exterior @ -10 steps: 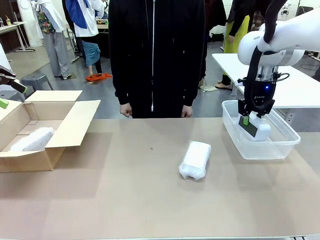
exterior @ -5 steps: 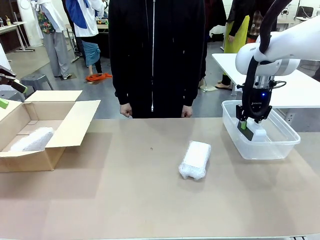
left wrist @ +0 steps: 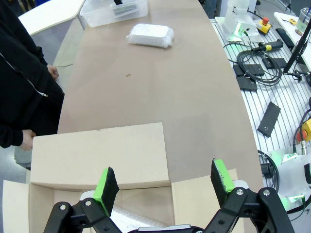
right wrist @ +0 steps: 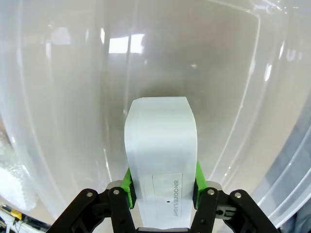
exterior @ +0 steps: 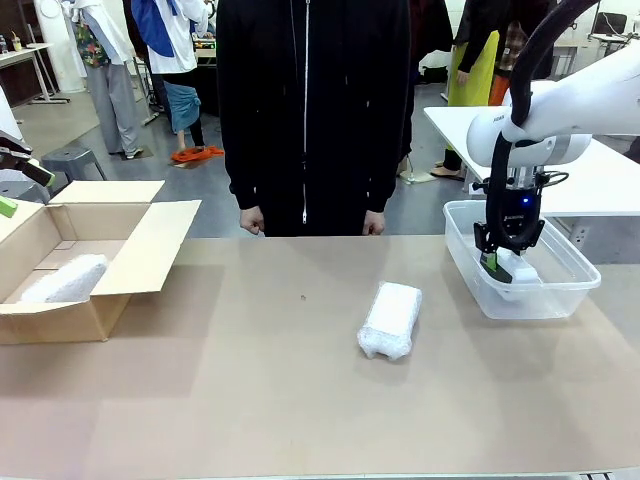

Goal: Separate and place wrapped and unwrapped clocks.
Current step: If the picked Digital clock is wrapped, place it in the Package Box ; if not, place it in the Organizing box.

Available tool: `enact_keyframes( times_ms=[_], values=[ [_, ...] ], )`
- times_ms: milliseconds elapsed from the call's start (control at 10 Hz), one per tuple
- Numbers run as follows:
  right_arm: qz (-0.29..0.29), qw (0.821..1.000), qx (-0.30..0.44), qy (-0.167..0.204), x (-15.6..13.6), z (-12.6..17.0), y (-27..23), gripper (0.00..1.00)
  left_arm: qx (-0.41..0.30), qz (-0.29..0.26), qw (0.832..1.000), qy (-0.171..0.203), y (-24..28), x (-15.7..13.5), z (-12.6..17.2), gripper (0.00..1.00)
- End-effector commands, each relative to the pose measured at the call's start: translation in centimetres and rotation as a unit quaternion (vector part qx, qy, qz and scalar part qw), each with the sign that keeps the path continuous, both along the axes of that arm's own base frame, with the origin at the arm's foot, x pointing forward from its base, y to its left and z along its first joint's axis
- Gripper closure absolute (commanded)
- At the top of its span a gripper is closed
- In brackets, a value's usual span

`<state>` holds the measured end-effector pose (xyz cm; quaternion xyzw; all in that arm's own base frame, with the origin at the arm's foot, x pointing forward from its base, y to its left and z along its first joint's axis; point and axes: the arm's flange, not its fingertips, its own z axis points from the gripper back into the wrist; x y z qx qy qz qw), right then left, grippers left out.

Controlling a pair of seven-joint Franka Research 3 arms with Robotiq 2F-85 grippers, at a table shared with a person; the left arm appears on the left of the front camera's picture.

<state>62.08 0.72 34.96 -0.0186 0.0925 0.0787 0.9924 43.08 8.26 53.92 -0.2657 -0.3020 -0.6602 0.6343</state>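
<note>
The unwrapped clock (right wrist: 160, 141), a smooth white block, sits low inside the clear plastic bin (exterior: 560, 290) at the right. My right gripper (exterior: 500, 258) reaches down into the bin, and its green pads (right wrist: 128, 183) press the clock's sides. One wrapped clock (exterior: 391, 319), a white bubbly bundle, lies alone mid-table. Another wrapped clock (exterior: 65, 279) rests inside the open cardboard box (exterior: 150, 245) at the left. My left gripper (left wrist: 164, 183) hovers open above that box, with nothing between its fingers.
A person in black stands at the far edge, hands (exterior: 250, 221) hanging at the table's rim. The box flaps spread out over the left side of the table. Cables and small devices (left wrist: 257, 73) lie on a rack beside the table.
My right gripper has sunk deeper into the bin with the unwrapped clock and shifted slightly left. The left arm and both wrapped clocks have stayed put.
</note>
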Motion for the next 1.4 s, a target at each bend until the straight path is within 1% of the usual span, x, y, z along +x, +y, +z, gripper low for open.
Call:
enact_keyframes(
  times_ms=[0, 100, 200, 300, 400, 600, 1000, 1300],
  values=[
    [0.011, 1.000, -0.010, 0.002, 0.6, 0.3, -0.2, 0.41, -0.004, -0.008, 1.000, -0.006, 0.1, -0.1, 0.0, 0.00],
    [0.016, 1.000, -0.006, 0.000, 0.5, 0.6, -0.3, 0.29, -0.004, -0.008, 1.000, -0.006, 0.1, -0.1, 0.0, 0.00],
    [0.017, 1.000, -0.007, 0.000, 0.5, 0.7, -0.2, 0.21, -0.004, -0.008, 1.000, -0.006, 0.1, -0.1, 0.0, 0.00],
    [0.019, 1.000, -0.010, -0.004, 0.5, 0.9, -0.2, 0.09, -0.004, -0.008, 1.000, -0.006, 0.1, -0.1, 0.0, 0.00],
    [0.020, 1.000, -0.010, -0.009, 0.4, 1.3, -0.1, 0.01, -0.004, -0.008, 1.000, -0.006, 0.1, -0.1, 0.0, 0.00],
    [0.019, 0.999, -0.014, -0.025, 0.1, 2.6, 0.0, 0.00, -0.004, -0.008, 1.000, -0.006, 0.1, -0.1, 0.0, 0.00],
    [0.010, 0.997, -0.038, -0.064, -1.6, 7.1, -0.2, 0.00, -0.004, -0.008, 1.000, -0.006, 0.1, -0.1, 0.0, 0.00],
    [0.010, 0.995, -0.053, -0.085, -2.5, 9.0, 0.4, 0.00, -0.004, -0.008, 1.000, -0.006, 0.1, -0.1, 0.0, 0.00]
  ],
)
